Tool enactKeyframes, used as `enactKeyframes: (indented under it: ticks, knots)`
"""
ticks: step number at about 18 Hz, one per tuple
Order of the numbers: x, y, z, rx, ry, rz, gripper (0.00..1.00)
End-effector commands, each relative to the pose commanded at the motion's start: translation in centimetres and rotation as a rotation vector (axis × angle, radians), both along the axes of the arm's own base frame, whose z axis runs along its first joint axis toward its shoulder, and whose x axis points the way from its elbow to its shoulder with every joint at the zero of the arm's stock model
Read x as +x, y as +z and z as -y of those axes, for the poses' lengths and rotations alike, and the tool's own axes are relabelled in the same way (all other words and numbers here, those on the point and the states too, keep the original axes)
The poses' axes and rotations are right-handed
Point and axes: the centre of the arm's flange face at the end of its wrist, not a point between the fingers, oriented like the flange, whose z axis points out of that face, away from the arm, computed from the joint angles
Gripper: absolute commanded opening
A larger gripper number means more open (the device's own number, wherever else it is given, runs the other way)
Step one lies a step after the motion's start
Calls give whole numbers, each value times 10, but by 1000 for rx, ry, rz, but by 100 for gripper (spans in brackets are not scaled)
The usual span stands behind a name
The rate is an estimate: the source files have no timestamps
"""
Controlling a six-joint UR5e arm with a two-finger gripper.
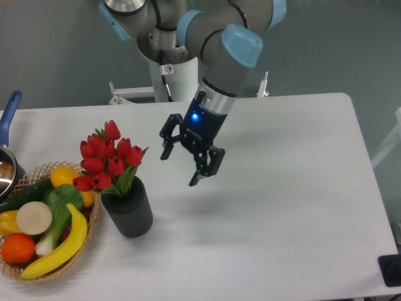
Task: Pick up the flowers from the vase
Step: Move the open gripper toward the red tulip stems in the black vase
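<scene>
Red tulip buds — the flowers [106, 157] — stand in the vase [129, 209], a short dark ribbed cylinder on the white table [282, 207], toward its left side and near the front. The bunch spreads wider than the vase mouth, with green leaves showing at the right of the buds, and it leans a little to the left, over the rim of the wicker basket [89, 241] that sits just beside the vase on its left.

The gripper [180, 168] hangs above the table to the right of the flowers, near them but apart — it touches neither the buds nor the vase. Its two black fingers are spread wide and hold nothing; one fingertip points down toward the table at the right, the other sits higher at the left, closer to the tulips. A blue light glows on the wrist just above the fingers. The arm [222, 59] slants up and to the right from the gripper to a grey and light-blue joint, then back toward the white pedestal [175, 78] at the far edge of the table.

In the basket lie a banana [59, 248], an orange [17, 248], a yellow pepper [67, 177] and some green vegetables. A blue-handled pot [9, 157] is partly cut off by the left edge.
</scene>
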Motion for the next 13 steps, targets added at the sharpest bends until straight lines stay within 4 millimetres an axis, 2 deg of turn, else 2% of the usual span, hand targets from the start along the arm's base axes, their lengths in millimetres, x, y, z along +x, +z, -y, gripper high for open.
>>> enactKeyframes:
  ticks: [6,11,13]
  knots:
    - [15,-13,-7,97,-41,129,100]
    - [19,-31,-15,129,-60,211,100]
    - [13,-38,-20,127,-63,219,100]
